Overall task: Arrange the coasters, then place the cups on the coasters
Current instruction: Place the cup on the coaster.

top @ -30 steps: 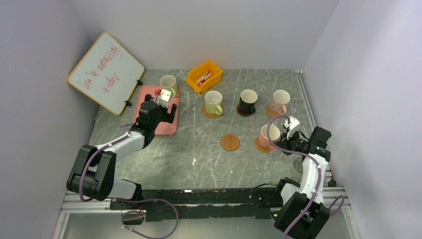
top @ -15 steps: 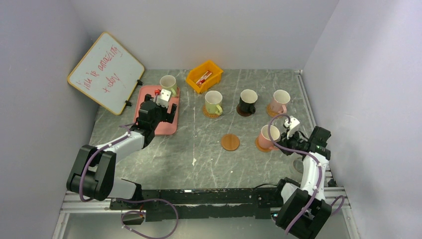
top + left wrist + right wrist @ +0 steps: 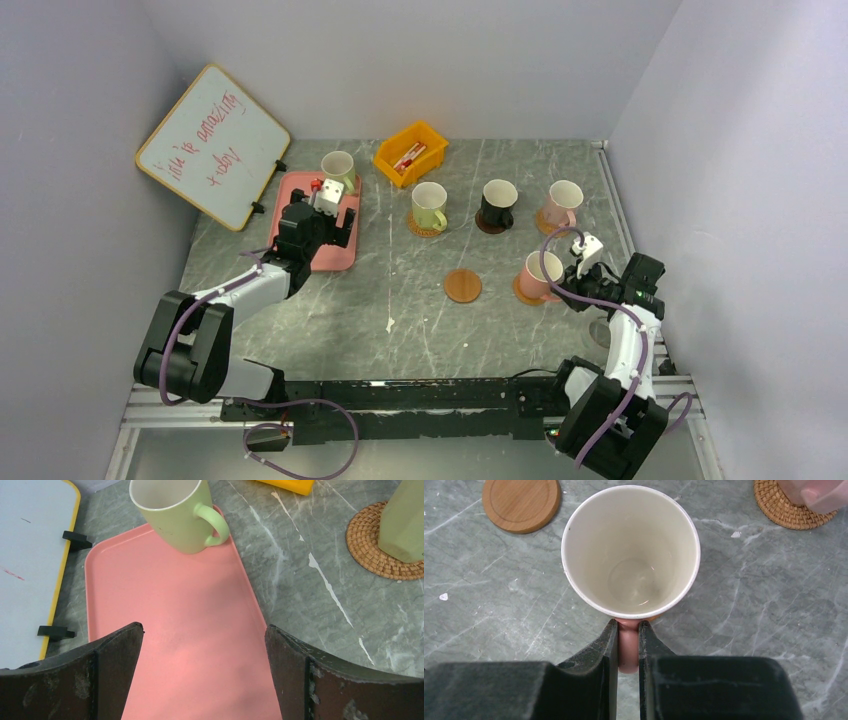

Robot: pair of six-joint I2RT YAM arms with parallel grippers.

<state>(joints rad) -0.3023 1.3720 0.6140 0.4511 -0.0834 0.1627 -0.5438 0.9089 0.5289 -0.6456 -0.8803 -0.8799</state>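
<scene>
My right gripper [image 3: 628, 630] is shut on the handle of a pale pink cup [image 3: 631, 550], which stands upright on an orange-brown coaster [image 3: 524, 293] at the right. A bare orange-brown coaster [image 3: 462, 286] lies to its left. My left gripper [image 3: 205, 630] hangs open over the pink tray [image 3: 190, 610], with a pale green cup [image 3: 175, 510] standing at the tray's far end. In the back row a green cup [image 3: 429, 206] sits on a woven coaster [image 3: 372, 545], a black cup [image 3: 497, 203] on a dark coaster, and a pink cup [image 3: 563, 204] on another coaster.
A yellow bin [image 3: 410, 152] with small items stands at the back centre. A whiteboard [image 3: 213, 145] leans against the left wall beside the tray. Walls close in the table on the left, back and right.
</scene>
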